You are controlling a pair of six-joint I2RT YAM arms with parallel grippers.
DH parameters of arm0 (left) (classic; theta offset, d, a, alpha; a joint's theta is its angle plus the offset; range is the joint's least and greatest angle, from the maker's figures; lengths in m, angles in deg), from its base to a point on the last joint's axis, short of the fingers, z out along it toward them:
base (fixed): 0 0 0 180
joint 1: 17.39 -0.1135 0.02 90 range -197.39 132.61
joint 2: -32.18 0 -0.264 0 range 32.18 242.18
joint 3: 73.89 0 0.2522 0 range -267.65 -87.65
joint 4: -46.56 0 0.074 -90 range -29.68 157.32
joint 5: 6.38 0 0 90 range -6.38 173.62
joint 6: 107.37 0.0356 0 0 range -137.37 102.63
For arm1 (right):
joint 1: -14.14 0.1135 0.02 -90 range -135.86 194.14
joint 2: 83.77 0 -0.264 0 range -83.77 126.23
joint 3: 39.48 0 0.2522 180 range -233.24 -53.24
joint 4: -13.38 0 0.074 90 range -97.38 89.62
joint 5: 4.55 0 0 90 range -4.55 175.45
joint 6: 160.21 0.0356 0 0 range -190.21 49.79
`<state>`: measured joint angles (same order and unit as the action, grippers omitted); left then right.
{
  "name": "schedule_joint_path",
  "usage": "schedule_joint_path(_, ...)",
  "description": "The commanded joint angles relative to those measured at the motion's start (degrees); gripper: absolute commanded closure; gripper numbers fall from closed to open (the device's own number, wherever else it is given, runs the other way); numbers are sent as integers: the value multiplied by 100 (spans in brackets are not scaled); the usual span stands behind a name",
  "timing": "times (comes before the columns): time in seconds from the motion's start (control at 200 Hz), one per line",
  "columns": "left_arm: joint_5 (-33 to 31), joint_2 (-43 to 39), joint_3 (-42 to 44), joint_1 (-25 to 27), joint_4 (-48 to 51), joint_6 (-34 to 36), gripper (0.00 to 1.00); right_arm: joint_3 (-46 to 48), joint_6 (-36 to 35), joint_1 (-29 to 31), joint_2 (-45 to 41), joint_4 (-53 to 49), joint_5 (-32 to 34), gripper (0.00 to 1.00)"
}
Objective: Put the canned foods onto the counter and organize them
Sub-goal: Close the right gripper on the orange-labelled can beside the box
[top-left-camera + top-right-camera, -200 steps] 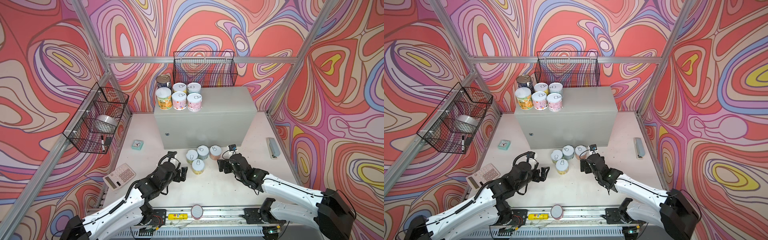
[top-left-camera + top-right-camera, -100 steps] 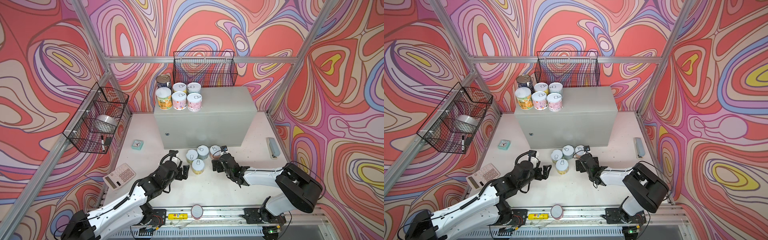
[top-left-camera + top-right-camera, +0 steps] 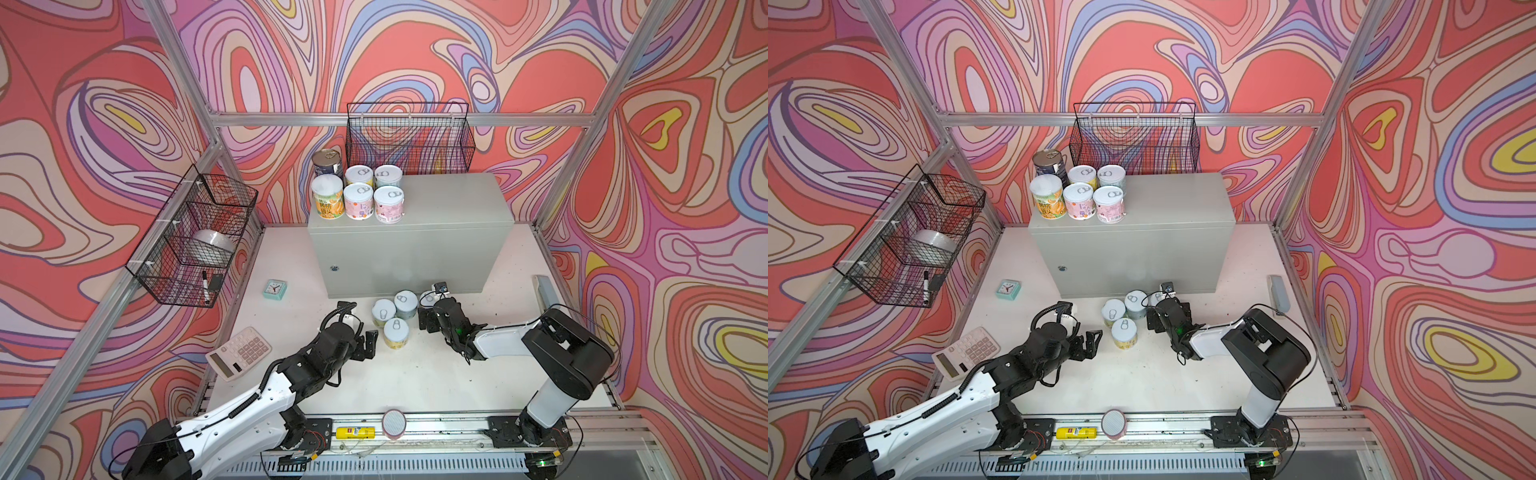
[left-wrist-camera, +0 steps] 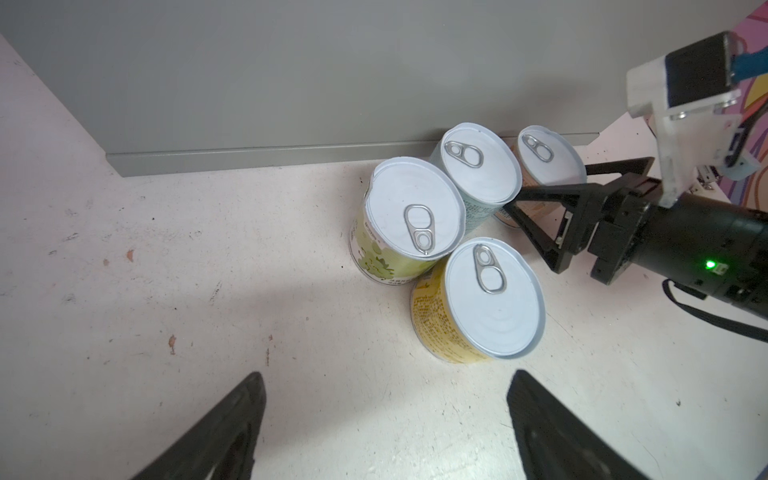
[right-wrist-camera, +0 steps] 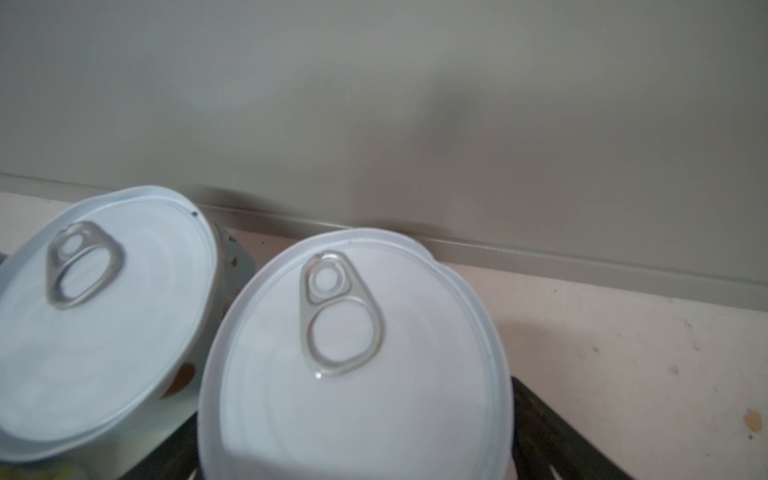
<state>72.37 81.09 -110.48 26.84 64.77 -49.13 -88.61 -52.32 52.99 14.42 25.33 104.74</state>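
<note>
The right gripper (image 4: 540,185) is spread wide, one finger on either side of the peach-labelled tin (image 5: 353,353); no squeeze on it is seen yet. The tin is stood upright on the table (image 3: 415,374), hard by the counter's front wall. The left gripper (image 4: 385,378) is likewise held open and empty, just short of the yellow tin (image 4: 494,299). Touching that one, the green tin (image 4: 415,216) and the pale blue tin (image 4: 478,162) are clustered. On the counter (image 3: 436,195), a block of six tins (image 3: 359,197) is already ranged at its left front corner. The task is judged a little past half done: four tins are left to be lifted.
</note>
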Motion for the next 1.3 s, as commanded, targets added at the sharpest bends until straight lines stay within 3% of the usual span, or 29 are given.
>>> schedule_joint_path(0.0,-126,-27,51,20,-45,-95,7,-168,-153,-70,253,232,-7,1)
schedule_joint_path(0.531,-197,-15,42,17,17,-137,7,-533,-137,-202,790,162,-175,4)
schedule_joint_path(0.756,-217,-10,-19,16,85,-124,7,-654,-166,-228,903,127,-250,11)
schedule_joint_path(0.896,-256,-65,-11,15,119,-133,7,-578,-172,-229,851,204,-252,24)
schedule_joint_path(1.132,-264,-63,-55,16,144,-119,8,-448,-172,-224,685,206,-361,54)
schedule_joint_path(1.192,-272,-74,-64,18,148,-103,8,-386,-163,-220,572,142,-394,67)
schedule_joint_path(1.217,-274,-74,-70,16,144,-89,8,-355,-163,-220,515,128,-403,78)
schedule_joint_path(1.247,-273,-82,-88,16,158,-77,8,-330,-171,-220,419,74,-395,100)
schedule_joint_path(1.292,-290,-77,-115,16,170,-54,8,-308,-147,-220,284,-106,-364,100)
